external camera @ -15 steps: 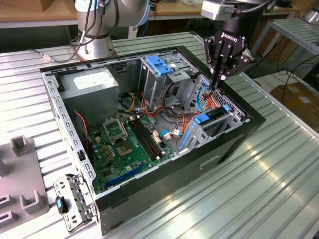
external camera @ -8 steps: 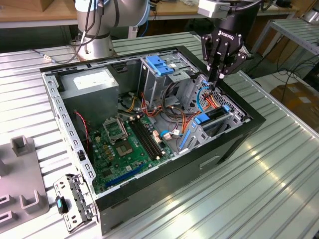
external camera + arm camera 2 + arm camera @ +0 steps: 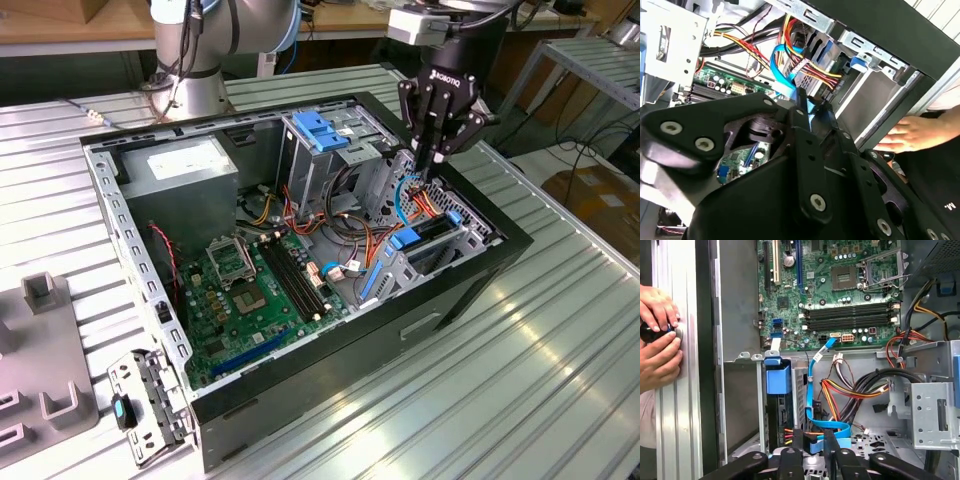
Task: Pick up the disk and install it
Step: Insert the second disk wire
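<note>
**Gripper lowered into the open computer case**

Gripper (image 3: 432, 160) is being held pointing down over the cables by the drive bay in the exterior view, fingers drawn narrow; what they grip cannot be told. The disk (image 3: 428, 232) is sitting in the bay. In the first wrist view, the disk (image 3: 778, 405) is being shown slotted upright, with hands (image 3: 657, 335) holding a small dark object.

End effector (image 3: 437, 160) points straight down — fingers nearly closed, arm upright.
</note>
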{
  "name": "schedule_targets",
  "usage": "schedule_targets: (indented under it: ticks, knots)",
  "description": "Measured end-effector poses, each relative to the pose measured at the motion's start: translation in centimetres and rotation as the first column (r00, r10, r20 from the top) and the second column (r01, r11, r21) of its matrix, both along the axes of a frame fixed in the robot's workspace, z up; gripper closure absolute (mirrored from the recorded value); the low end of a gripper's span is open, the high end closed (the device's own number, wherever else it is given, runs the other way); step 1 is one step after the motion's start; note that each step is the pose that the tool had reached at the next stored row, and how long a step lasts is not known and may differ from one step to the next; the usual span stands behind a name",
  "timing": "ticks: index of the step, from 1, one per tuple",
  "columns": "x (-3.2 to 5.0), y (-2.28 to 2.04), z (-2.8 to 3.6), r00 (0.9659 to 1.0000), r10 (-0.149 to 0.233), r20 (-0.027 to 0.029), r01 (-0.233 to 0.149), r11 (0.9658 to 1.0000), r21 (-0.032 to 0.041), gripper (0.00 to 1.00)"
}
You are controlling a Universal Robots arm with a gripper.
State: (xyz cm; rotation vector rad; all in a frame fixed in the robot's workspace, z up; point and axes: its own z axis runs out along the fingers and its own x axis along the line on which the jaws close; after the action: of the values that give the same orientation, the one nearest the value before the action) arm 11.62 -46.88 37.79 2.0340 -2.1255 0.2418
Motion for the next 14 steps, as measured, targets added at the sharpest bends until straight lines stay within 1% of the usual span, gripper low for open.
schedule_targets:
  ticks: [2, 3, 4, 5, 6, 7, 8, 9, 10, 11, 12, 13, 14]
  knots:
    - [0.01, 0.01, -0.18, 1.0, 0.0, 0.0, 0.0, 0.9999, -0.0117, 0.83]
    - [0.01, 0.01, -0.22, 1.0, 0.0, 0.0, 0.0, 0.9998, -0.0178, 0.83]
    - [0.01, 0.01, -0.31, 1.0, 0.0, 0.0, 0.0, 0.9995, -0.0331, 0.89]
    - [0.01, 0.01, -0.39, 1.0, 0.0, 0.0, 0.0, 0.9989, -0.0475, 0.89]
    - [0.01, 0.01, -0.44, 1.0, 0.0, 0.0, 0.0, 0.9985, -0.0547, 0.88]
    - [0.01, 0.01, -0.51, 1.0, 0.0, 0.0001, 0.0, 0.9981, -0.0618, 0.82]
    - [0.01, 0.01, -0.62, 1.0, 0.0, 0.0001, 0.0, 0.9974, -0.0722, 0.82]
    - [0.01, 0.01, -0.79, 1.0, 0.0, 0.0001, 0.0, 0.9964, -0.0844, 0.76]
    - [0.01, 0.01, -0.99, 1.0, 0.0, 0.0001, 0.0, 0.9955, -0.095, 0.76]
    - [0.02, 0.01, -1.16, 1.0, 0.0, 0.0001, 0.0, 0.9946, -0.1034, 0.76]
    - [0.03, 0.01, -1.33, 1.0, 0.0, 0.0001, 0.0, 0.9938, -0.1112, 0.84]
    - [0.04, 0.01, -1.38, 1.0, 0.0, 0.0001, 0.0, 0.9933, -0.1158, 0.84]
    - [0.04, 0.01, -1.4, 1.0, 0.0, 0.0001, 0.0, 0.9931, -0.1169, 0.84]
